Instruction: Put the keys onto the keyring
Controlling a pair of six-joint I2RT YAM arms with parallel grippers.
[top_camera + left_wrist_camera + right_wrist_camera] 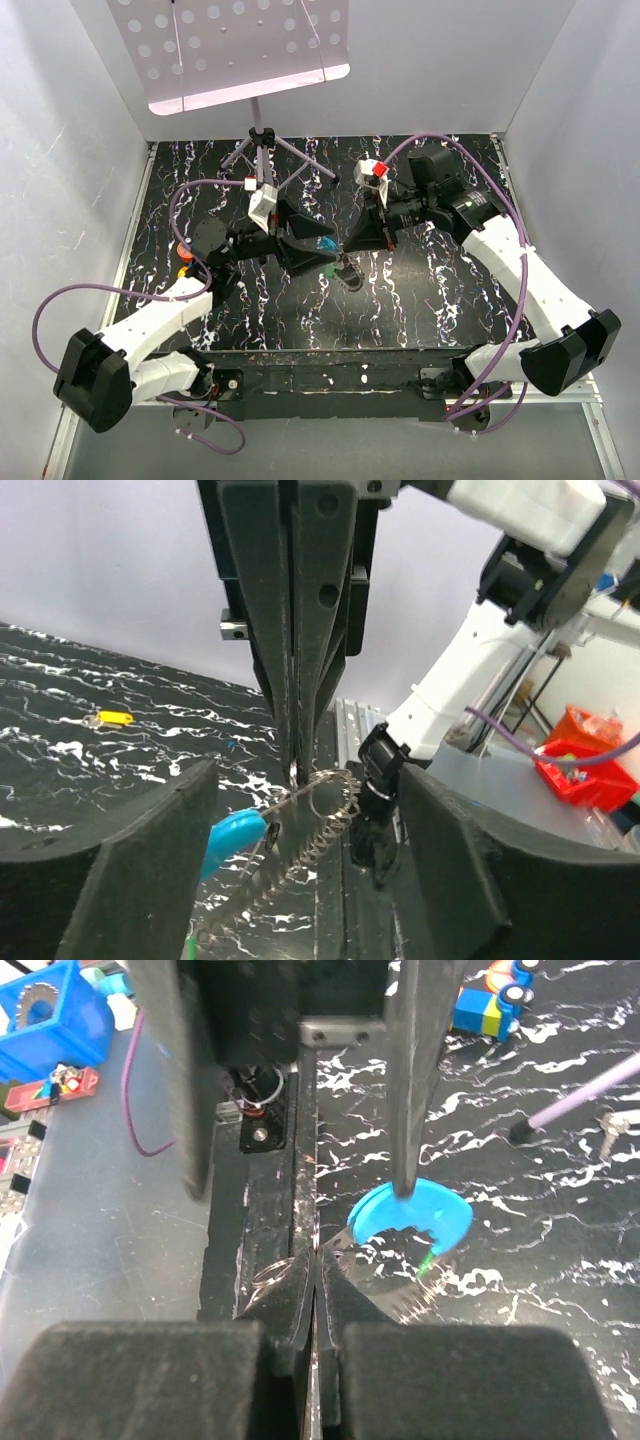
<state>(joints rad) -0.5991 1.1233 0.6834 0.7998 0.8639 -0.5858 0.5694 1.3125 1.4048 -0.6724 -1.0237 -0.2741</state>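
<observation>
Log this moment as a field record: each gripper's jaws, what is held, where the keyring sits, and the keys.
left gripper: jaws open, one either side of the keyring
right gripper: jaws shut on the keyring's thin wire loop
keyring: wire coil trailing down from the pinch, blue tab attached
arms: tips meet over the middle of the mat
keys: none clearly identifiable
other: yellow-tagged item lies apart on the mat
</observation>
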